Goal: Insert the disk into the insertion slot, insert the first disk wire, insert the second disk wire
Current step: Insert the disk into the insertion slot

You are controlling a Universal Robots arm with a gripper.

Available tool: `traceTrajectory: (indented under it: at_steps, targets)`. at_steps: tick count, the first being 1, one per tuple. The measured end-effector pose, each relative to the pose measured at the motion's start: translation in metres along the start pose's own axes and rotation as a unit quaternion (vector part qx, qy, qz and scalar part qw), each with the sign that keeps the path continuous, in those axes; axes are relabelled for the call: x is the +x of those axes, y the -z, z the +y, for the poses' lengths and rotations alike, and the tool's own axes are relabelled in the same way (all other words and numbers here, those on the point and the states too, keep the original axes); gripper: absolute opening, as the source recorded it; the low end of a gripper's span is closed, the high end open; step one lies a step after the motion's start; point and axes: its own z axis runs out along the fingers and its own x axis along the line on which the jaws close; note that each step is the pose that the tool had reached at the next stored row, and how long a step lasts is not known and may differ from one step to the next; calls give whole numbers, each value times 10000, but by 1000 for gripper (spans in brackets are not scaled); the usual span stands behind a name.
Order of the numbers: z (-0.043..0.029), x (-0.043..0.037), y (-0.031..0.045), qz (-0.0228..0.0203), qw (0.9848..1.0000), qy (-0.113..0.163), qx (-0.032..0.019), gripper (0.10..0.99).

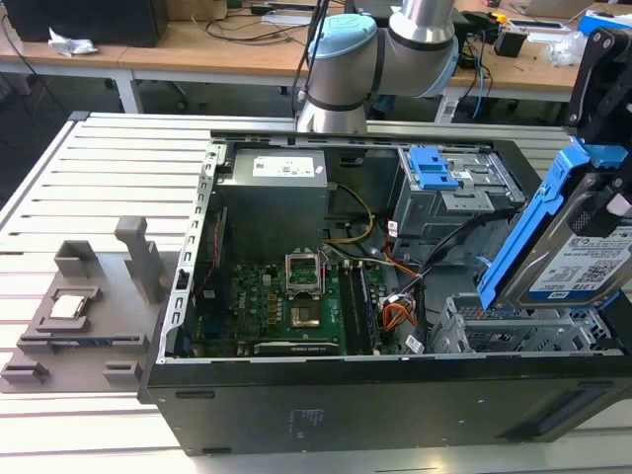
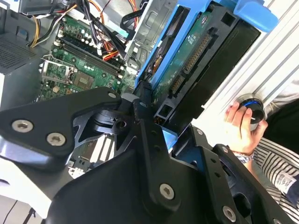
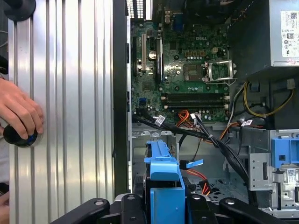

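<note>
Holding the disk (image 1: 583,252) tilted in the pincer (image 2: 163,126) (blue carrier and all), up at 3 o'clock of the open case (image 1: 326,405) in the exterior view, just above the slot (image 1: 494,331). Not inserted yet.

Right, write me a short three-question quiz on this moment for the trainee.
1. True or false: the disk already lies flat inside the insertion slot.
2. Pick one: the gripper is A) open above an orange wire, B) shut on the disk, C) shut on nothing.
3. Short answer: on which side of the exterior view does the disk hang, tilted, above the insertion slot?

Key: 1 false, it is held tilted above the slot; 2 B; 3 the exterior view's right.
</note>
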Motion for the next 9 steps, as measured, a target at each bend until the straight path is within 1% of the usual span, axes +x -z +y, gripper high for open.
traceTrajectory:
  at_steps: [9]
  targets:
    - [-1, 0, -29, 0, 10000, 0, 0, 365]
